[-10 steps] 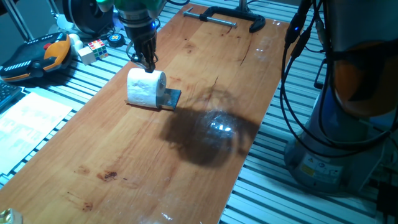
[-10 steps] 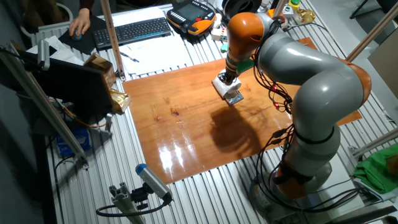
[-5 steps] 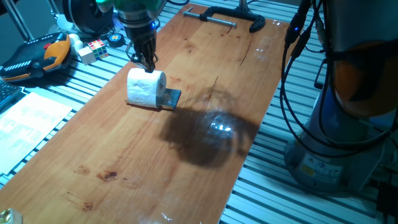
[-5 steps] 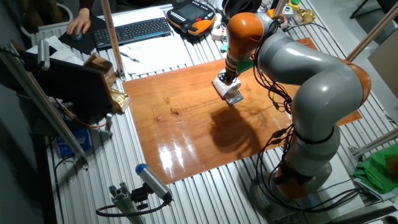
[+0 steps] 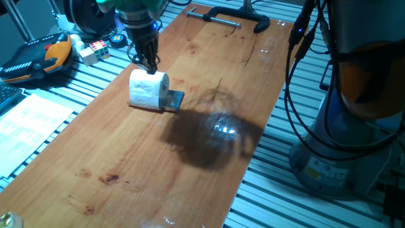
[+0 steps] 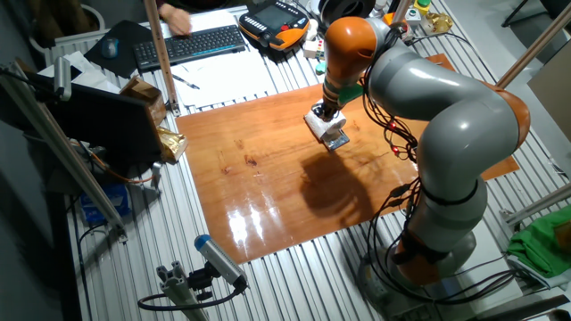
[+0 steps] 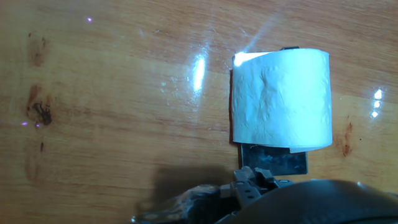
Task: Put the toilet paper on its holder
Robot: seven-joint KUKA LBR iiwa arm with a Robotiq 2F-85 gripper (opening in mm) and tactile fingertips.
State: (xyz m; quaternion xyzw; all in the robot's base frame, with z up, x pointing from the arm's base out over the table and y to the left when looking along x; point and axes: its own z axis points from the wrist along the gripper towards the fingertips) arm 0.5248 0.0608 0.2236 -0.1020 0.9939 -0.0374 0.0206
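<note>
Hand view is showing the roll [image 7: 280, 99] lying over the holder [image 7: 274, 162], seemingly light, soft, best pinched gently across its ends; gripper [image 5: 150, 62] is shut on nothing.

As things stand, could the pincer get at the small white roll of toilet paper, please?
Probably yes. The pincer hangs just above the small white roll of toilet paper, with nothing between them. The roll lies over the shiny grey metal holder, with its top and sides uncovered.

Overhead light throws white glare and a dark arm shadow on the glossy brown wooden counter [image 5: 209, 95]; the hand view is soft.
</note>
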